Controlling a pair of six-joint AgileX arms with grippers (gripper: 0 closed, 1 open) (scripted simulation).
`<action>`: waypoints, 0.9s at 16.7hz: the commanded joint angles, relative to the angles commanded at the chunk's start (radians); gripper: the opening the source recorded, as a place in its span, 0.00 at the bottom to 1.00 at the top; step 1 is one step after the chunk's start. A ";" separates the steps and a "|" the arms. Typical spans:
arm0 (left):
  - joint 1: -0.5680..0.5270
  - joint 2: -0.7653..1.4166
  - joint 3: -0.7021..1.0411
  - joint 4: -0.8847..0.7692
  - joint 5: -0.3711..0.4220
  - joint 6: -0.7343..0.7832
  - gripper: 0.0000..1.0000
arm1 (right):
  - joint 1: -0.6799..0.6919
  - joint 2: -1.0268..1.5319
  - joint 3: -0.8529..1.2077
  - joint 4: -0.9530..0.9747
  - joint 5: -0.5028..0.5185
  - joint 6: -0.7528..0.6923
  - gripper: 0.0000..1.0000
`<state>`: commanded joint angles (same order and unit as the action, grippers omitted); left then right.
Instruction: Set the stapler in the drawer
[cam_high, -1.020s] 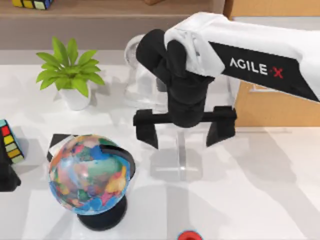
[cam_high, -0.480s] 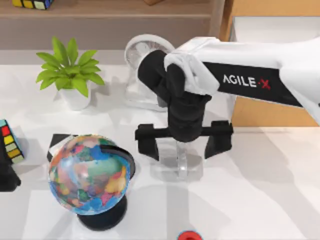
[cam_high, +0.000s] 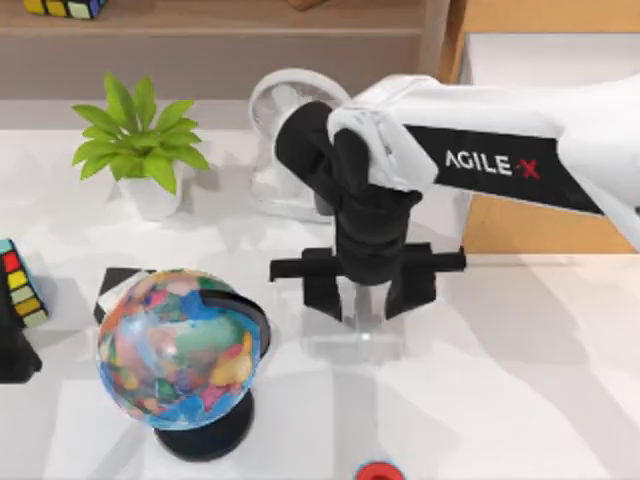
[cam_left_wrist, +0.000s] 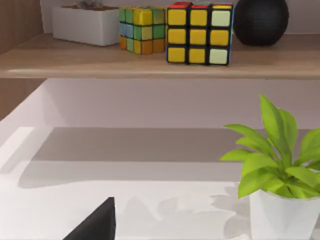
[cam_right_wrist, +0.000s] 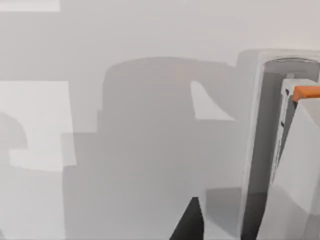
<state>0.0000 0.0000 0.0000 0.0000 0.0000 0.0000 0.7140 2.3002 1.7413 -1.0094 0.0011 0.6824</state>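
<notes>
The stapler (cam_high: 362, 318), on the table at the globe's (cam_high: 178, 347) three o'clock, is between the closing fingers of the right gripper (cam_high: 363, 297). Grasping is still under way; lifting toward the drawer (cam_high: 545, 60) at one o'clock is needed next.

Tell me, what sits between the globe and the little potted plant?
A black-and-white object, partly hidden by the globe, seen from the top view; the globe and potted plant stand apart.
</notes>
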 joint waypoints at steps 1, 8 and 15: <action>0.000 0.000 0.000 0.000 0.000 0.000 1.00 | 0.000 0.000 0.000 0.000 0.000 0.000 0.25; 0.000 0.000 0.000 0.000 0.000 0.000 1.00 | 0.000 0.000 0.000 0.000 0.000 0.000 0.00; 0.000 0.000 0.000 0.000 0.000 0.000 1.00 | -0.002 -0.006 0.012 -0.016 0.000 0.000 0.00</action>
<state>0.0000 0.0000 0.0000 0.0000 0.0000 0.0000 0.7125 2.2943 1.7536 -1.0251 0.0015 0.6829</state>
